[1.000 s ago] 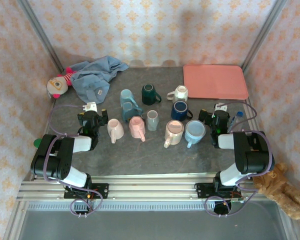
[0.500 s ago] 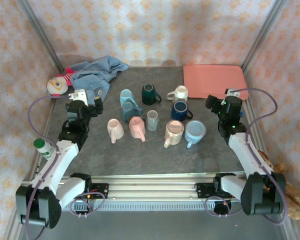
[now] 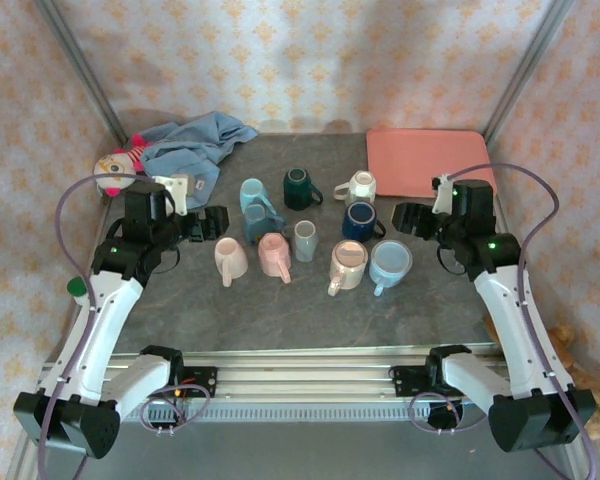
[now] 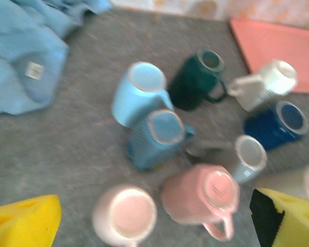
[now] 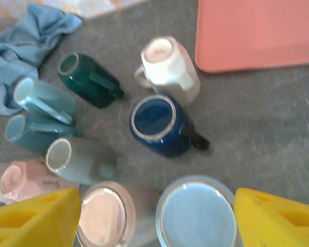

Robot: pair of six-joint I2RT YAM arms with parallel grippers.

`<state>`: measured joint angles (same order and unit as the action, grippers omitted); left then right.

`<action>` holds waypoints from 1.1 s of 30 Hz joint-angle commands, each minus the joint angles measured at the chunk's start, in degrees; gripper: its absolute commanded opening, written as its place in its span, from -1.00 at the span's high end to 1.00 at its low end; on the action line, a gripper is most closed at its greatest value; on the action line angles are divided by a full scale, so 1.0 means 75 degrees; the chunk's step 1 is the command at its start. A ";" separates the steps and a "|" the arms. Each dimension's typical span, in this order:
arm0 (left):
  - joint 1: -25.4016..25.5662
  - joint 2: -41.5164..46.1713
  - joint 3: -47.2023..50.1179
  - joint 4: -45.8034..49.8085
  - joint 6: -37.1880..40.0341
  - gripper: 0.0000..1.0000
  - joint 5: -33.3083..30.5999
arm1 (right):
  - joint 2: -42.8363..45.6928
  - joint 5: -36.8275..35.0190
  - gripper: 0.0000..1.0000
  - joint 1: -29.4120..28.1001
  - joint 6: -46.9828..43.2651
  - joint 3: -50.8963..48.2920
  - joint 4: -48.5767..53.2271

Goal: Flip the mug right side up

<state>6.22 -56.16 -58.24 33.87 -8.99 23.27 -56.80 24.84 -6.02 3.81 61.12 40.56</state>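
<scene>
Several mugs stand bottom-up in a cluster on the grey table [image 3: 310,310]. Among them are a pink mug [image 3: 275,255] [image 4: 203,195], a pale pink mug [image 3: 230,260] [image 4: 124,215], a navy mug [image 3: 362,220] [image 5: 157,123] and a wide light blue mug [image 3: 390,262] [image 5: 196,216]. My left gripper [image 3: 212,222] [image 4: 154,226] hangs open above the pale pink and pink mugs, touching nothing. My right gripper [image 3: 405,218] [image 5: 157,221] is open too, raised over the light blue mug and a beige-pink mug [image 5: 104,216].
A pink tray [image 3: 430,162] lies at the back right. A blue cloth [image 3: 185,150] and a doll [image 3: 115,172] sit at the back left. Dark green [image 3: 299,188], white [image 3: 361,185], teal [image 3: 260,222] and grey [image 3: 305,240] mugs crowd the middle.
Both arms have unfolded from a low tucked pose and risen. Each gripper has swung inward toward the mug cluster. The mugs have not moved.
</scene>
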 commanded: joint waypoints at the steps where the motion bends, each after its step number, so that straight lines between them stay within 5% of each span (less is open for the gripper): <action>1: 0.0248 -0.0199 0.0100 0.0216 -0.0082 -0.91 0.1316 | -0.0071 -0.0453 -0.58 -0.0029 0.0440 0.0407 0.1801; 6: 0.0705 -0.0575 0.0088 -0.0211 -0.0287 -0.92 0.1640 | -0.0400 -0.0486 -0.59 -0.0035 0.1247 0.0302 0.2652; 13: 0.1085 -0.1201 -0.0219 -0.0283 -0.0354 -0.91 0.1796 | -0.0923 0.0218 -0.22 -0.0041 0.1788 -0.0180 0.2561; 20: 0.1211 -0.1489 -0.0204 -0.0647 -0.0387 -0.89 0.1889 | -0.1108 0.0519 -0.08 -0.0157 0.2122 -0.0715 0.2374; 33: 0.1222 -0.1466 0.0165 -0.0959 -0.0371 -0.88 0.1891 | -0.1181 -0.1724 0.10 -0.2154 0.4490 -0.1712 0.1237</action>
<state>15.03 -68.40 -57.91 28.67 -11.57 36.93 -66.26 19.25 -21.26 31.33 49.71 53.36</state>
